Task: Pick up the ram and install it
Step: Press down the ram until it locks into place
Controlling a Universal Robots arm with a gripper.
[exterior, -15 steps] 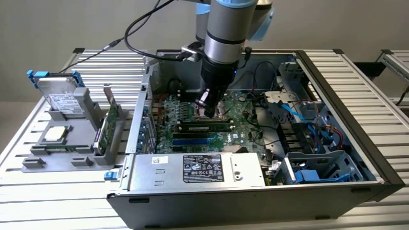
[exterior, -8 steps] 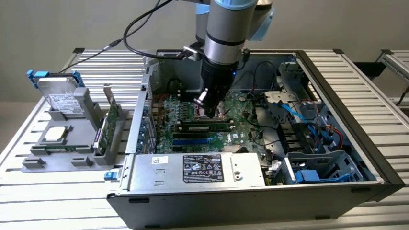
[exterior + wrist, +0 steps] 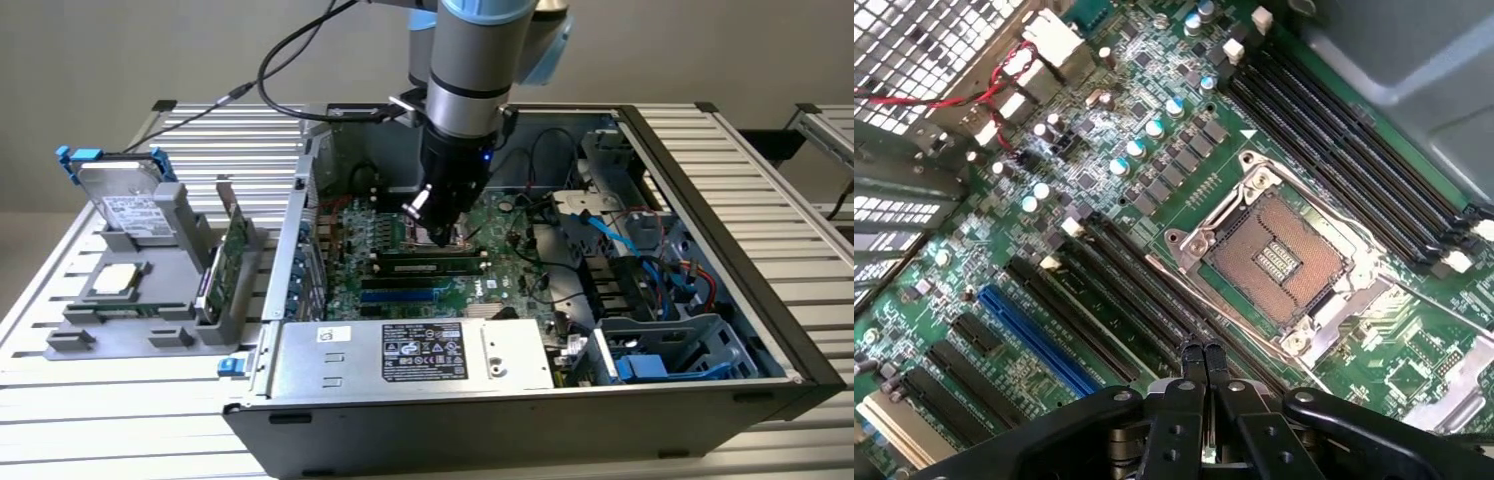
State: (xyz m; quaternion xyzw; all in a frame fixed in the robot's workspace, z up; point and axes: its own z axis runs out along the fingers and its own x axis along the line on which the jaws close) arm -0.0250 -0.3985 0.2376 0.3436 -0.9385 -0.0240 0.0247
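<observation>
Gripper — fingers pressed together, holding nothing; tips hung over the motherboard's black memory slots, at seven o'clock from the empty processor socket.

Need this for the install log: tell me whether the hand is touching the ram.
Apart. The exterior view shows the shut hand ending short of the ram, which lies in a slot, with a visible gap between them.

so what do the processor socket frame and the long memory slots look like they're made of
The socket frame looks like bare metal: silvery, shiny, with bright glints along its edges. The memory slots look like black moulded plastic, matte, with white clips at the ends, though the look alone leaves that open.
</observation>
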